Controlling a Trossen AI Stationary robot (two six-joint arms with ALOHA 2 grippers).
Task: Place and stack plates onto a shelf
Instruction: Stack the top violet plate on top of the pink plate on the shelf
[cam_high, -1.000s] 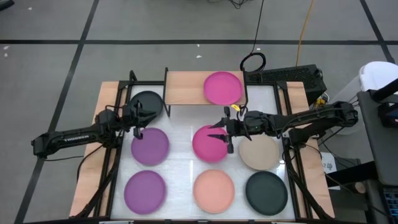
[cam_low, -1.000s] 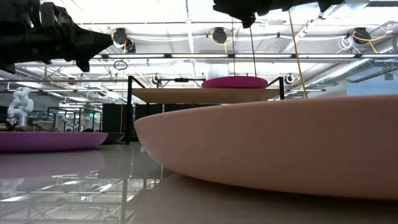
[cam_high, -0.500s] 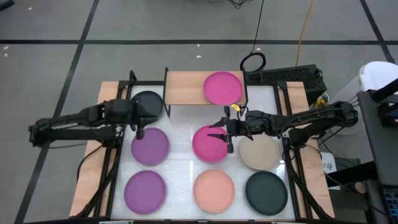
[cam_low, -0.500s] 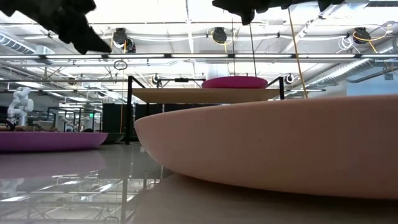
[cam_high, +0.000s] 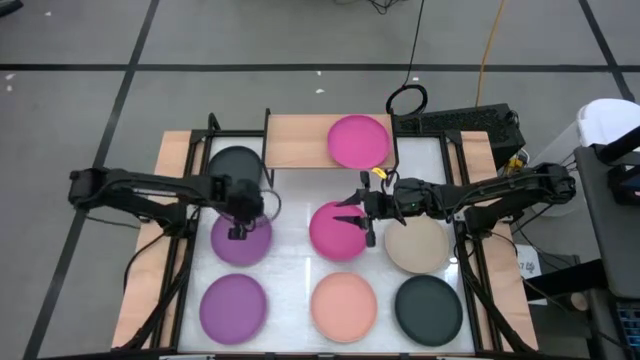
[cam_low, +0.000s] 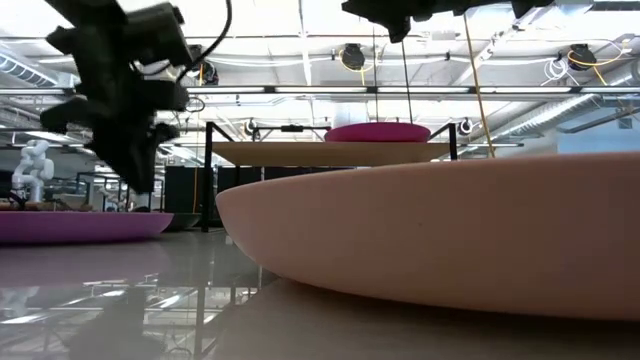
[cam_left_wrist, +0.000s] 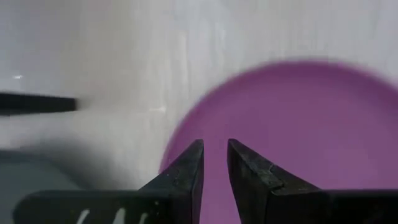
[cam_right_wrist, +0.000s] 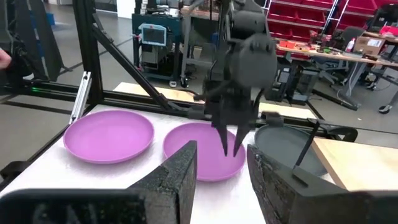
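Eight plates show in the high view. One magenta plate (cam_high: 359, 141) lies on the shelf (cam_high: 300, 142). On the table lie a black plate (cam_high: 238, 163), two purple plates (cam_high: 250, 245) (cam_high: 233, 305), a magenta plate (cam_high: 332, 237), a beige plate (cam_high: 417, 247), a peach plate (cam_high: 344, 303) and a second black plate (cam_high: 428, 307). My left gripper (cam_high: 238, 231) (cam_left_wrist: 215, 143) points down over the far purple plate (cam_left_wrist: 298, 130), near its rim, and is open by a narrow gap. My right gripper (cam_high: 345, 213) (cam_right_wrist: 221, 147) hovers open over the table's magenta plate.
The black plate lies just left of the shelf, beside its black legs (cam_high: 266, 150). Black frame rails (cam_high: 180, 260) (cam_high: 468, 270) run along both sides of the white tabletop. The low view is filled at the lower right by the peach plate (cam_low: 430, 235), with the shelf (cam_low: 330, 152) behind it.
My left arm has lowered its gripper toward the far purple plate. The gripper has tipped from level to pointing down and has come down over that plate. The right arm and all plates have kept still.
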